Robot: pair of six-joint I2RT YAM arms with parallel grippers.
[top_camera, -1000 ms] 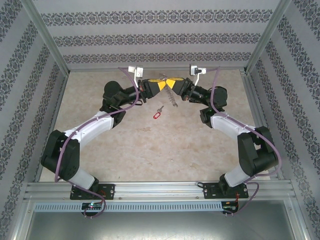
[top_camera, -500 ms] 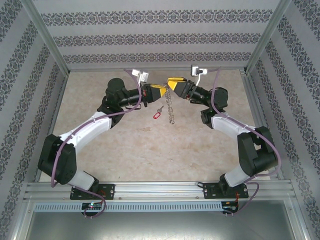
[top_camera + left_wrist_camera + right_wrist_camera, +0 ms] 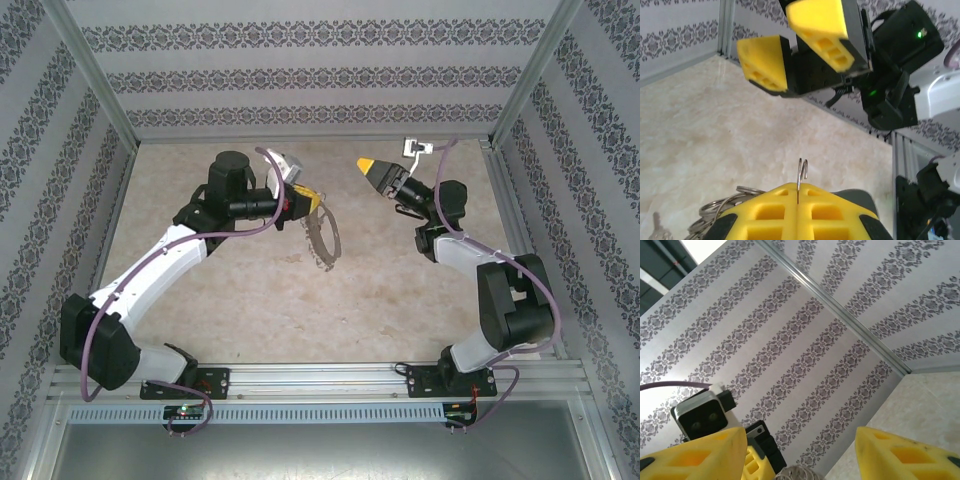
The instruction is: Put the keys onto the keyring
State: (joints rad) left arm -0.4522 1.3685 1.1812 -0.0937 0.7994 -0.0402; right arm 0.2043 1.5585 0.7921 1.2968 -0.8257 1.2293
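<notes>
Top view of a marble-patterned table (image 3: 250, 300) boxed in by patterned walls, with two robot arms bolted to an aluminium rail (image 3: 320, 378) at its near edge. The near half of the table lies open and offers the most room to work.

Past the middle, the left gripper (image 3: 305, 203) has its yellow fingers clenched on the keyring (image 3: 323, 238). The keyring hangs from them as a thin grey loop fringed with small metal bits. Whether its lower end touches the table, I cannot tell.

In the left wrist view, those closed fingers (image 3: 742, 225) pinch a doubled wire of the keyring (image 3: 801, 172) that stands up between them, with more rings bunched at lower left. The keyring looks light, slippery and floppy like a chain. It will likely sag and swing, so a second hold on bare wire beside the fringe seems best.

Further back, well apart to the right, the right gripper (image 3: 370, 166) is raised with its fingers spread, holding nothing. The left wrist view shows the right gripper (image 3: 789, 45) pointing left, past the keyring.

Behind both stands the back wall (image 3: 320, 100), near both wrists, so there is little room at the rear.
</notes>
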